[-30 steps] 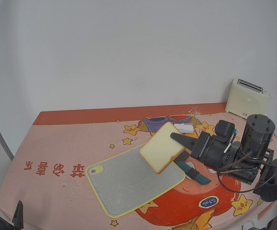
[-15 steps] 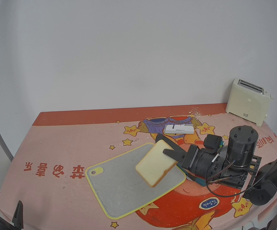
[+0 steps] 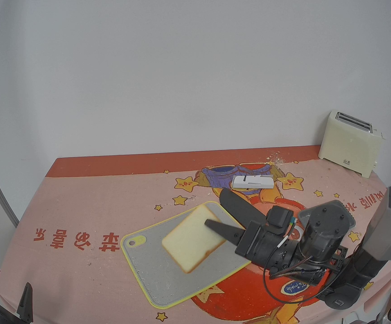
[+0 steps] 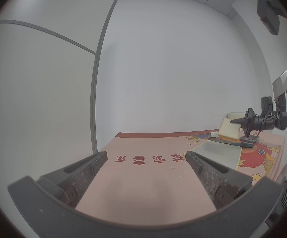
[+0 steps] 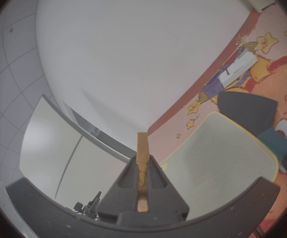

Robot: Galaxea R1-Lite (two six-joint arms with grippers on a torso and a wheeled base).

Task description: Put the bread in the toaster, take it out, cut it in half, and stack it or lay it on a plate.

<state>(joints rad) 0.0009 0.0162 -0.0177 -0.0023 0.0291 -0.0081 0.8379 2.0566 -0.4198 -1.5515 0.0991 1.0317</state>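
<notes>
Bread slice (image 3: 194, 244) pinched in right hand (image 3: 211, 226), tilted low over cutting board (image 3: 159, 280); contact unclear. Step, I'd say: laying it down for cutting. Next: release flat, then grab knife (image 3: 238, 205) just beside board. Left hand (image 4: 145, 157) wide, empty.

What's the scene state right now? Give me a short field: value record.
bread: one uncut slice, tilted low over the cutting board; contact with the board unclear
right gripper: shut on the bread's edge
left gripper: open, holding nothing, near the table's left front
cutting board: grey with a yellow rim, mid-table
knife: dark blade beside the board's far right edge, handle under the right arm
toaster: far right corner of the table
white box: behind the knife
</notes>
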